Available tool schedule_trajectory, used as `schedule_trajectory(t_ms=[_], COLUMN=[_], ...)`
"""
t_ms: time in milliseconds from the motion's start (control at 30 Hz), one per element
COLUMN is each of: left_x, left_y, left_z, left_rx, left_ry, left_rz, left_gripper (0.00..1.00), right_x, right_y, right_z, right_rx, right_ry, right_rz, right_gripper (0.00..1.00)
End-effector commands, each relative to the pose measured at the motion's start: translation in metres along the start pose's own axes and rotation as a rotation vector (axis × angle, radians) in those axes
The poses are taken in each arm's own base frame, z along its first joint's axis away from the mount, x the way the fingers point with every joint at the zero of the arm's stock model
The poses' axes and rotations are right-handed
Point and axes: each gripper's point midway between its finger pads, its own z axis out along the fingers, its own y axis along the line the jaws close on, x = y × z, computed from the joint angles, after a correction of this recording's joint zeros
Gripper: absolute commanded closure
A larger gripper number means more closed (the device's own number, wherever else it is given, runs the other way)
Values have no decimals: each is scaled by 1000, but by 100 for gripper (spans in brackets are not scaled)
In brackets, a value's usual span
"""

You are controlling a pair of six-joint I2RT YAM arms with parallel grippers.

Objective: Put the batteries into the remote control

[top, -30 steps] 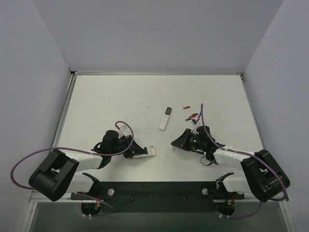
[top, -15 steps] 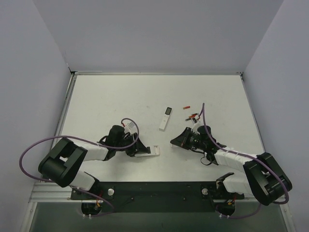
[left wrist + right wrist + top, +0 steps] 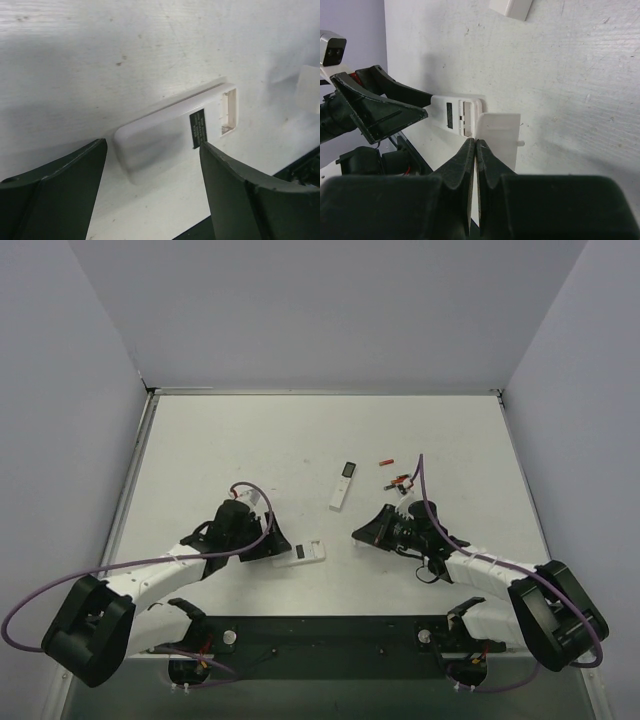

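Two table-mounted robot arms work at loading a remote control [image 3: 165, 135], which lies white face up on the table [image 3: 250, 440], low and left of centre in the overhead view. Its battery bay [image 3: 229, 111] is open and visibly empty beside a small dark label [image 3: 198, 129]. The left gripper [image 3: 152, 150] straddles the remote with its jaws spread wide, clear of the casing on both sides and holding nothing. The right gripper [image 3: 476, 142], just right of centre, has its fingers pressed together. A flat white battery cover [image 3: 499, 131] shows just past their tips, though whether it is nipped or merely lying there cannot be told. The batteries [image 3: 385, 461] lie loose on the table, above and to the right of centre, well apart from the remote and near a longer, slimmer remote [image 3: 343, 485]. By the look of it the bay is uncovered, while every battery has yet to be picked up, seated and covered.
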Motion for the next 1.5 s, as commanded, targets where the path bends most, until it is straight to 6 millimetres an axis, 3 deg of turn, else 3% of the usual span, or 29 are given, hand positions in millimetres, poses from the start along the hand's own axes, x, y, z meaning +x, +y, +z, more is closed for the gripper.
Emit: schedule_trajectory(t_ms=[0, 67, 200, 333, 433, 467, 533, 600, 733, 800, 967, 1233, 1467], left_x=[-14, -25, -27, -30, -27, -34, -25, -31, -21, -23, -33, -30, -28], left_y=[18, 11, -36, -85, -110, -125, -129, -141, -160, -177, -193, -225, -230], left_z=[-17, -25, -35, -54, -69, -80, -83, -97, -95, -103, -109, -116, -107], left_rx=[-146, -143, 23, 267, 408, 462, 509, 563, 639, 688, 702, 819, 822], left_ry=[-75, -140, -273, -436, -554, -643, -688, -793, -798, -843, -933, -962, -942], left_rz=[110, 173, 400, 551, 664, 708, 772, 848, 1003, 1038, 1102, 1134, 1131], left_gripper=[15, 15, 13, 12, 12, 12, 12, 12, 12, 12, 12, 12, 12], right_x=[-11, -8, -7, -12, -17, -18, -20, -21, -17, -14, -9, -4, -3], right_y=[20, 23, 45, 81, 108, 118, 132, 146, 163, 169, 175, 182, 187], right_z=[0, 2, 4, -3, -14, -18, -28, -35, -48, -51, -57, -60, -62], right_rx=[-54, -70, -143, -240, -308, -333, -370, -401, -441, -460, -487, -517, -539], right_ry=[-32, -19, 0, 15, 23, 24, 25, 23, 41, 52, 66, 80, 78], right_rz=[-54, -54, -44, -79, -108, -118, -138, -161, -194, -201, -205, -191, -188], right_gripper=[100, 100, 100, 100, 100, 100, 100, 100, 100, 100, 100, 100, 100])
